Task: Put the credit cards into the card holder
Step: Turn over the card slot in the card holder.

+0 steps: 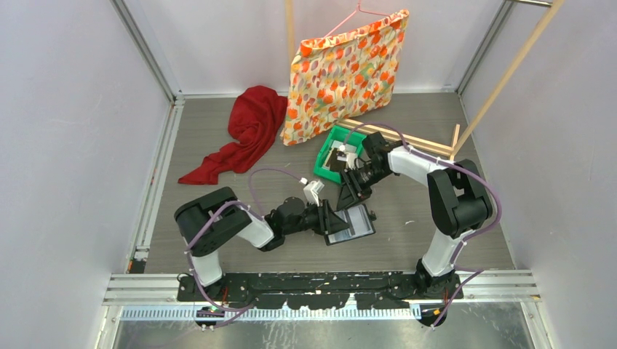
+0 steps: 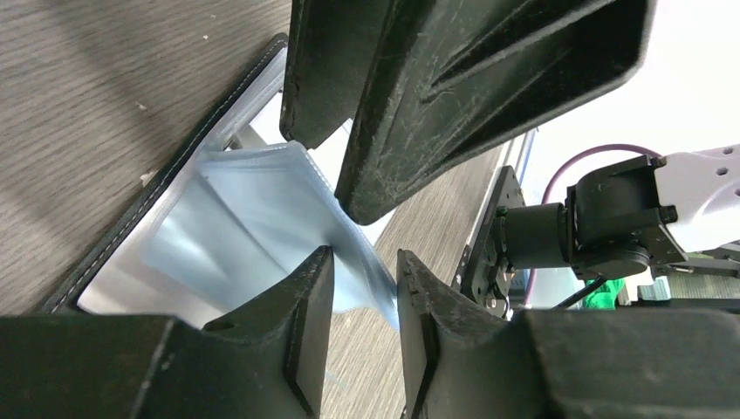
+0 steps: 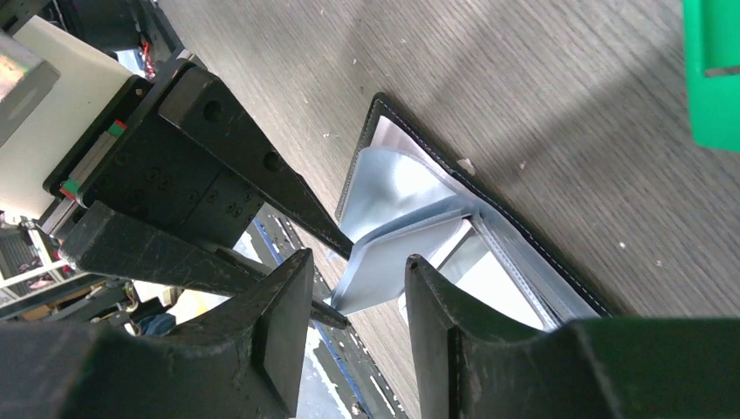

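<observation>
The black card holder [image 1: 356, 225] lies open on the table, its greyish-blue pocket pages up [image 2: 122, 279] [image 3: 393, 179]. One pocket page [image 2: 253, 218] [image 3: 410, 253] stands lifted off the rest. Its free edge runs between the fingertips of my left gripper [image 1: 336, 222] [image 2: 365, 271], whose jaws stand visibly apart. My right gripper [image 1: 354, 195] [image 3: 356, 271] hovers just above the holder, open, with nothing between its fingers. Dark and pale credit cards [image 1: 339, 158] lie in the green tray [image 1: 325, 161], partly hidden by the right arm.
A red cloth [image 1: 247, 131] lies at the back left. A floral bag [image 1: 345, 73] hangs on a hanger at the back. Wooden sticks [image 1: 502, 80] lean at the back right. The green tray's corner [image 3: 711, 70] sits close beside the holder.
</observation>
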`<action>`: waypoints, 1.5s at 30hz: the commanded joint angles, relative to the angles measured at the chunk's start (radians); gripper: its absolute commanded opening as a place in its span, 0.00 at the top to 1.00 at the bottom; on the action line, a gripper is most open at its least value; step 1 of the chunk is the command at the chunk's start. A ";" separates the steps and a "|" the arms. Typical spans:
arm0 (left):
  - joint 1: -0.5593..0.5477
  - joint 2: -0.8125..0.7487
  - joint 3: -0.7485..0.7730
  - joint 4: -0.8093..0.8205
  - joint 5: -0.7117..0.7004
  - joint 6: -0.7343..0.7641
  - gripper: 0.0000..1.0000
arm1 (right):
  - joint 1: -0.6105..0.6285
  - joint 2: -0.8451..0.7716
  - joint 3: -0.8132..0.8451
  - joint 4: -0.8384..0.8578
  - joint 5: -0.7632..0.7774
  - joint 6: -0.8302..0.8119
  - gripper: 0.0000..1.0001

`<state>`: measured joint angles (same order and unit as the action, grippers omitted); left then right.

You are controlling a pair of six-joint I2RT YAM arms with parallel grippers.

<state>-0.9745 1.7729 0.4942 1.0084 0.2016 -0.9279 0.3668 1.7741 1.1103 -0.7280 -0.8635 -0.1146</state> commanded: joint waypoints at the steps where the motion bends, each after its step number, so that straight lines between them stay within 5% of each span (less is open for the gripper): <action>1: 0.023 0.060 -0.030 0.189 0.043 0.005 0.68 | 0.003 -0.003 -0.003 0.004 0.037 -0.009 0.54; 9: 0.040 0.078 -0.049 0.226 0.052 -0.003 0.69 | 0.017 0.012 0.003 -0.007 0.086 -0.023 0.61; 24: 0.071 0.080 -0.088 0.333 0.086 -0.062 0.63 | 0.025 -0.025 0.017 -0.031 0.051 -0.068 0.54; 45: 0.097 0.132 -0.091 0.423 0.108 -0.104 0.82 | -0.006 -0.022 0.021 -0.046 0.023 -0.075 0.52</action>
<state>-0.8814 1.9095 0.3985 1.3571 0.2977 -1.0412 0.3641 1.7885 1.1099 -0.7650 -0.8143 -0.1810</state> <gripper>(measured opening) 0.187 0.477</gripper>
